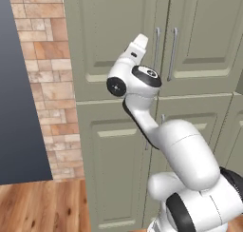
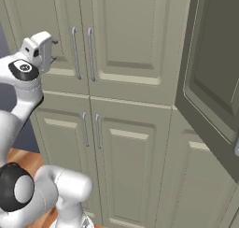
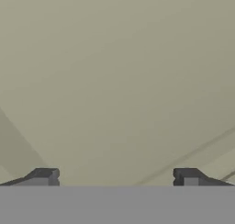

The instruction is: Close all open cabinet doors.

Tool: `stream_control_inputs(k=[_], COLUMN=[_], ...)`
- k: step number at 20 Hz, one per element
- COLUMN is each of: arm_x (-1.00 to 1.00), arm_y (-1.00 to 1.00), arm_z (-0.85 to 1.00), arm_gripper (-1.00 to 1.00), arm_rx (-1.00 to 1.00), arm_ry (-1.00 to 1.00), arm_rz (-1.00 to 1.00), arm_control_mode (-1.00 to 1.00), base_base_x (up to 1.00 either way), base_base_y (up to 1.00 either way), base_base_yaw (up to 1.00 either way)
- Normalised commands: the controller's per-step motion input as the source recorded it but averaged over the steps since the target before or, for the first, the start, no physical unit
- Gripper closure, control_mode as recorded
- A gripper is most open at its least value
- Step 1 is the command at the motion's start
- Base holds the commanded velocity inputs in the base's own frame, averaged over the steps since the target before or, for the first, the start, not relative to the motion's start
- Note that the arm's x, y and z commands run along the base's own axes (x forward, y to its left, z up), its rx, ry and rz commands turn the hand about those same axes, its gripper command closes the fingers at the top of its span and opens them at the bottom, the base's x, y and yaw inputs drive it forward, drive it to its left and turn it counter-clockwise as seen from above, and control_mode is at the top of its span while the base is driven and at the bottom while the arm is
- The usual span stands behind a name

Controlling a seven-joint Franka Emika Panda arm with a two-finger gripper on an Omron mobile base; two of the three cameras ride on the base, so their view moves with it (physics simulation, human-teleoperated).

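Two tall sage-green upper cabinet doors, the left door (image 1: 114, 31) (image 2: 44, 17) and the right door (image 1: 209, 31) (image 2: 135, 40), lie flush and shut, their long silver bar handles (image 1: 157, 46) (image 2: 74, 52) side by side. Further right, a third upper door (image 2: 210, 82) stands swung out towards the base, its dark outer face showing. My gripper (image 3: 114, 177) (image 2: 50, 54) is open, close against the lower part of the left upper door, which shows as a plain green panel (image 3: 114, 81) in the hand view. Nothing lies between the fingertips (image 3: 46, 176).
Shorter lower doors (image 1: 118, 169) (image 2: 135, 166) with small handles sit below, all shut. A brick wall (image 1: 47, 83) and a dark flat panel (image 1: 19, 107) stand to the left. Wooden floor (image 1: 42, 207) lies at the lower left.
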Motion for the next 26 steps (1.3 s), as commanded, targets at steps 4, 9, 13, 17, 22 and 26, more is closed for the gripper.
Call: stream_control_inputs(k=[4,9,13,17,22,26], arm_x=[0.63,0.34,-0.2,-0.67,-0.93,-1.0], arm_y=[-0.17,-0.07,0.01,0.14,0.17,0.03], arm_z=[0.0,-0.15,-0.31,-0.35,-0.22,-0.09], arm_gripper=[-1.0,-1.0,-1.0,-1.0,-1.0,-1.0], arm_rx=[0.08,0.07,0.02,0.0,0.01,0.14], arm_ry=[0.0,0.0,0.0,0.0,-0.03,-0.02], arm_rz=[0.0,0.0,0.0,0.0,-0.01,-0.07], arm_control_mode=[-1.0,-1.0,-1.0,-1.0,-1.0,-1.0], base_base_x=[0.0,0.0,0.0,0.0,0.0,0.0], base_base_y=[0.0,0.0,0.0,0.0,0.0,0.0], base_base_yaw=[0.0,0.0,0.0,0.0,0.0,0.0])
